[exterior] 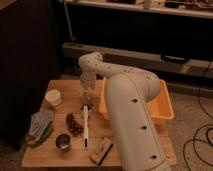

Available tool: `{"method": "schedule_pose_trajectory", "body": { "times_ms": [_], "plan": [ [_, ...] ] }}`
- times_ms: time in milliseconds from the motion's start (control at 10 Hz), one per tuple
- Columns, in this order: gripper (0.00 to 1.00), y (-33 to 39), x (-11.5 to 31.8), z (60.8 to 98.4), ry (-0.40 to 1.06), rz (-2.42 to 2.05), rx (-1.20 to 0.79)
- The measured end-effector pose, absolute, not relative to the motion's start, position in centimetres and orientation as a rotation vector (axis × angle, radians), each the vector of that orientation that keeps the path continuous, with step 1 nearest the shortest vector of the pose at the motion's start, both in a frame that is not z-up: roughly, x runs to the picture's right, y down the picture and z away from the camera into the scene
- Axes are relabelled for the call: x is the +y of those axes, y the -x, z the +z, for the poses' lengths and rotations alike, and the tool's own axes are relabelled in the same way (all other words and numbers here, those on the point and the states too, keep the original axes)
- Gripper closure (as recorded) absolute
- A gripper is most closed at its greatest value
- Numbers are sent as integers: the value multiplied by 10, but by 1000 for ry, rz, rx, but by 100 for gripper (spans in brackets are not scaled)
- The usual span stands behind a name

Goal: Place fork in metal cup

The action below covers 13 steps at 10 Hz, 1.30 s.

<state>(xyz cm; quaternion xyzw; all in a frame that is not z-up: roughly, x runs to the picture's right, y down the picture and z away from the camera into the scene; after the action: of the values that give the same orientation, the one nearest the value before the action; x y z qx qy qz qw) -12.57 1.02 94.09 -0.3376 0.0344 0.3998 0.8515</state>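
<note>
On the wooden table (125, 156), the fork (84, 106) is a long white utensil (85, 126). My gripper (86, 93) hangs straight above the fork, pointing down and open, with nothing in it. The metal cup (63, 141) stands dark and round near the table's front left, well apart from the gripper. My big white arm (130, 115) covers the middle and right of the table.
A white paper cup (53, 98) stands at the back left. Dark red grapes (74, 125) lie beside the white utensil, and a grey cloth (40, 122) with something green lies at the left edge. An orange bin (162, 102) is on the right, a brush-like block (101, 150) at the front.
</note>
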Motion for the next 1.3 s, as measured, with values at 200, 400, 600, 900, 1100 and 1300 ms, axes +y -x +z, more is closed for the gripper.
{"method": "schedule_pose_trajectory", "body": {
  "times_ms": [200,400,600,900,1100,1300],
  "plan": [
    [35,127,12,943,712,840,74],
    [35,128,15,945,715,839,75],
    [35,130,18,946,718,845,77],
    [35,137,22,944,697,865,92],
    [35,140,23,943,672,879,102],
    [35,143,26,942,643,890,110]
  ]
}}
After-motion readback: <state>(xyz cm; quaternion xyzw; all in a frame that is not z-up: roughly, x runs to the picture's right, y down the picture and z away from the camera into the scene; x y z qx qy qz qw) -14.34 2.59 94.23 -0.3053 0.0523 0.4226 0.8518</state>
